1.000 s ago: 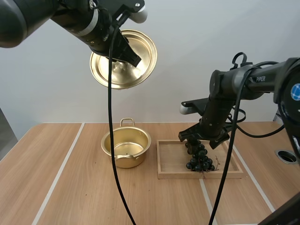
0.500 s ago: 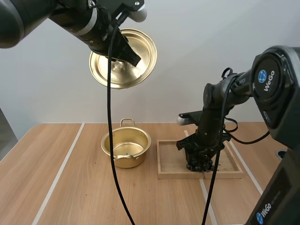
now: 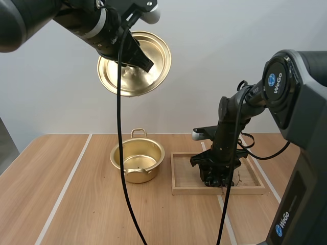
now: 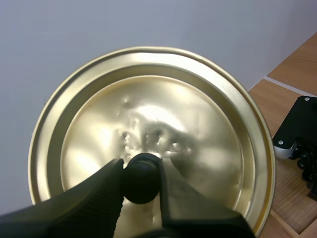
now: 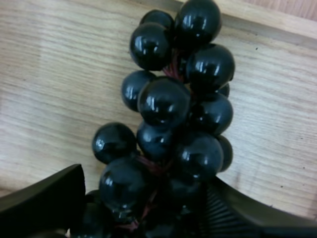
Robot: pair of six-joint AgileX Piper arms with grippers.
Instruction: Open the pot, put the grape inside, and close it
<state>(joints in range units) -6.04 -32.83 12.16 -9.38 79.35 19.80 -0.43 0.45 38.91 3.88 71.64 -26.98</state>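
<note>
Grapes (image 5: 173, 124) lie in the wooden tray (image 3: 194, 191), just right of the open pot (image 3: 145, 173). My right gripper (image 5: 148, 218) is down on them, fingers apart and straddling the bunch, ready to pinch. My left gripper (image 4: 140, 166) clamps the lid (image 4: 198, 114) by its knob (image 4: 141, 184), parked high so the pot mouth is free.

Open pot (image 3: 145, 175), lid (image 3: 120, 79) aloft, grapes (image 5: 166, 101) in tray (image 3: 194, 191)

- A light wooden table (image 3: 76, 204) carried everything, and pale stripes (image 3: 65, 189) crossed its top from front to back.
- A gold pot (image 3: 134, 176) stood upright on it near the middle, with no lid on.
- A shallow wooden tray (image 3: 189, 191) lay flat just to the right of the pot, seemingly not touching it.
</note>
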